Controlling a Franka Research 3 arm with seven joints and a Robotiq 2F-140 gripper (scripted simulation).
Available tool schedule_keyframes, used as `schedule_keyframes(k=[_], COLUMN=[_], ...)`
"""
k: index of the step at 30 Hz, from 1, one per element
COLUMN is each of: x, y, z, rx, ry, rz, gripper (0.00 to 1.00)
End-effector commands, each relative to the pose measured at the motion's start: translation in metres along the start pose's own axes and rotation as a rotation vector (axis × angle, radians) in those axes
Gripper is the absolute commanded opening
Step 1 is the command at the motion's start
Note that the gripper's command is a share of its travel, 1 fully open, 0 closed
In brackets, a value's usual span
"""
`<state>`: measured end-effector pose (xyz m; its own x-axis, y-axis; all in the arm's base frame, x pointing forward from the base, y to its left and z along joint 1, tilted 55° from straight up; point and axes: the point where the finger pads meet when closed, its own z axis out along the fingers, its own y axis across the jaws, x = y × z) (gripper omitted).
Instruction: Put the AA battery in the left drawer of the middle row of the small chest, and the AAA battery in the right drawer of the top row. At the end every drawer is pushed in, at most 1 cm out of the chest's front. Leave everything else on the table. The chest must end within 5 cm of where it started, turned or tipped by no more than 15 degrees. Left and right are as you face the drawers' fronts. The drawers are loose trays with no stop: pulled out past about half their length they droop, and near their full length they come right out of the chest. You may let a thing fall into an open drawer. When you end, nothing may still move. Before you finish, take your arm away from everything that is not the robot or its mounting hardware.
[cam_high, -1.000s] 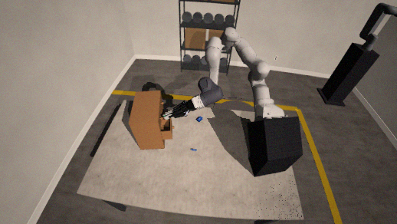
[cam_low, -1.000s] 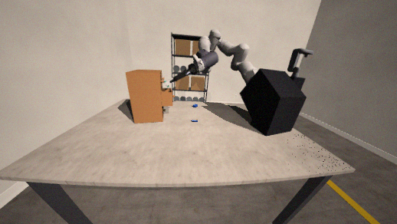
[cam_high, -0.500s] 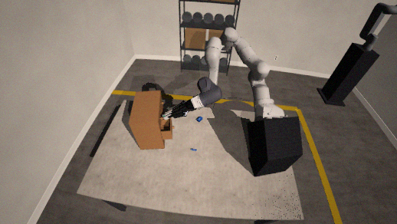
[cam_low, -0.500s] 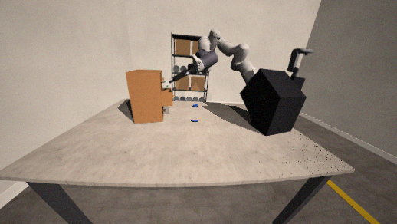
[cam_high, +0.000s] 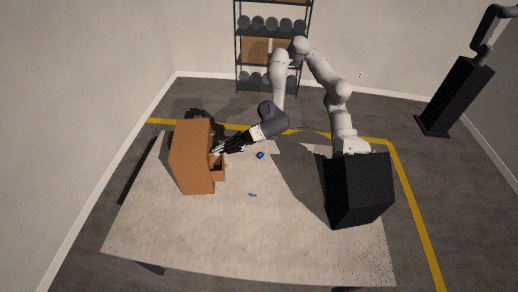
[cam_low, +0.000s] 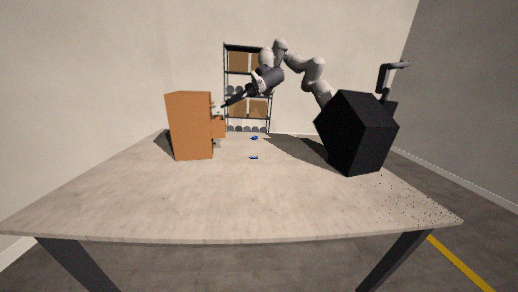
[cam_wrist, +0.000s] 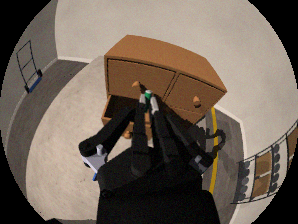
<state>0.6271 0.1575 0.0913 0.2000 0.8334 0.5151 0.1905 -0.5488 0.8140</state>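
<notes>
The brown chest (cam_high: 189, 157) (cam_low: 192, 125) (cam_wrist: 165, 52) stands upright at the table's left. Its left middle-row drawer (cam_high: 218, 176) (cam_low: 219, 129) is pulled partly out, its dark inside visible in the wrist view. The two top-row drawers look shut. My gripper (cam_high: 216, 151) (cam_low: 222, 106) (cam_wrist: 146, 100) is shut on a small green-ended battery (cam_wrist: 148, 94) at its fingertips, close before the top-row fronts and above the open drawer's level. Whether this battery is AA or AAA cannot be told; most of it is hidden by the fingers.
A blue object (cam_high: 260, 155) (cam_low: 254, 137) lies on the table (cam_high: 200, 235) (cam_low: 225, 200) right of the chest. A smaller, elongated blue object (cam_high: 252, 195) (cam_low: 254, 157) lies nearer the top and exterior views. A large black block (cam_high: 370, 185) (cam_low: 355, 130) stands at the right, by the arm's base.
</notes>
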Motion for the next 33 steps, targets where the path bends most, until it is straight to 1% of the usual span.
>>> schedule_keyframes(k=[1, 25, 26, 27, 32, 33], x=[-0.0010, -0.0025, -0.0025, -0.0025, -0.0025, -0.0025], y=[-0.0012, -0.0026, -0.0026, -0.0026, -0.0026, -0.0026], z=[0.0003, -0.0009, -0.0009, -0.0009, -0.0009, -0.0009], rx=[0.003, 0.003, 0.003, 0.003, 0.003, 0.003], ry=[-0.002, -0.002, -0.002, -0.002, -0.002, -0.002], rz=[-0.005, -0.005, -0.005, -0.005, -0.005, -0.005], gripper=[0.06, 0.06, 0.08, 0.08, 0.15, 0.15])
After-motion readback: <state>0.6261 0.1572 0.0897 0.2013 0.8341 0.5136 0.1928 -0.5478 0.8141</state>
